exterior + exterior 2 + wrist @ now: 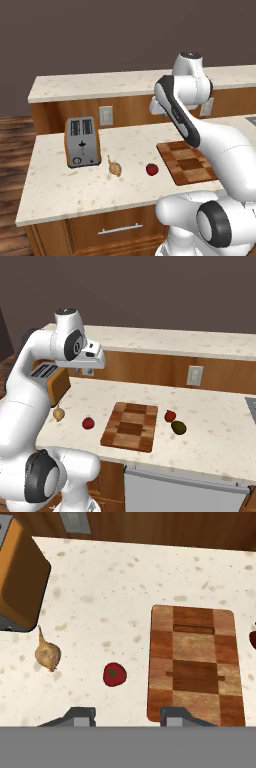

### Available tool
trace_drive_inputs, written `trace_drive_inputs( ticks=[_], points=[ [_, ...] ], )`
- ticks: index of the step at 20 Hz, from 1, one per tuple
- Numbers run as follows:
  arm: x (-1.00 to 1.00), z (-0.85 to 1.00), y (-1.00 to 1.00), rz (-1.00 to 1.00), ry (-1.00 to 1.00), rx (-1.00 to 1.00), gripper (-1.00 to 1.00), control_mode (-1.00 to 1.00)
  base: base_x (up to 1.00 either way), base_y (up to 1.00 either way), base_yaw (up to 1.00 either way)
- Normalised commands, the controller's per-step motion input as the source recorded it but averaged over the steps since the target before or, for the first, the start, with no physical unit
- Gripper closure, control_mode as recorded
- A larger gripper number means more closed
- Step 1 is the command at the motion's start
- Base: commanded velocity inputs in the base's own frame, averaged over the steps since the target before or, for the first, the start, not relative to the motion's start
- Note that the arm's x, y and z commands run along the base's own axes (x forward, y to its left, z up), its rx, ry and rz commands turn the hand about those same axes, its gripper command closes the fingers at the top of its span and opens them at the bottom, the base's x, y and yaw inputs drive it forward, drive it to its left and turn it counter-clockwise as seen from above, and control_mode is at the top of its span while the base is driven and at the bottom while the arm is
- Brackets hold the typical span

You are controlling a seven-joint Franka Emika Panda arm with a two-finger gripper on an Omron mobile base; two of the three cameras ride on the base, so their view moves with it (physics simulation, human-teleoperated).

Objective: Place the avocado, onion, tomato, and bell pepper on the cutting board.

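Note:
The checkered wooden cutting board (131, 426) (187, 162) (195, 667) lies bare on the counter. Left of it sits the red tomato (114, 674) (88, 423) (152, 169), and further left the tan onion (48, 654) (59, 414) (115, 168) with its dry stalk. Right of the board rest a small red bell pepper (170, 416) and the dark green avocado (178, 427). My gripper (130, 714) hangs high above the counter, over the board's left edge and the tomato. It is open, its tips wide apart with nothing between them.
A steel toaster (82, 141) (17, 577) stands at the counter's left end behind the onion. Wall outlets (105, 115) (194, 375) sit on the wooden back panel under a raised ledge (165, 341). A grey fixture (251, 406) shows at the far right.

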Motion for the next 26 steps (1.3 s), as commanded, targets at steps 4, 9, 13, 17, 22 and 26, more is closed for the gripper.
trace_drive_inputs(
  ticks=[4,9,13,17,22,26],
  points=[
    [0.0,-0.01,0.0,0.0,0.0,0.0,-1.0,-1.0,0.0,0.0,0.0],
    [-0.03,-0.08,0.01,0.0,0.02,0.01,-1.0,-1.0,0.0,0.0,0.0],
    [0.03,-0.15,0.1,0.0,0.0,0.0,-1.0,-1.0,0.0,0.0,0.0],
    [0.01,-0.18,0.17,0.0,0.0,0.0,-1.0,-1.0,0.0,0.0,0.0],
    [0.0,-0.19,0.2,0.0,0.0,0.01,-1.0,-1.0,0.0,0.0,0.0],
    [0.0,-0.26,0.05,0.0,0.03,0.0,-1.0,-1.0,0.0,0.0,0.0]
  ],
)
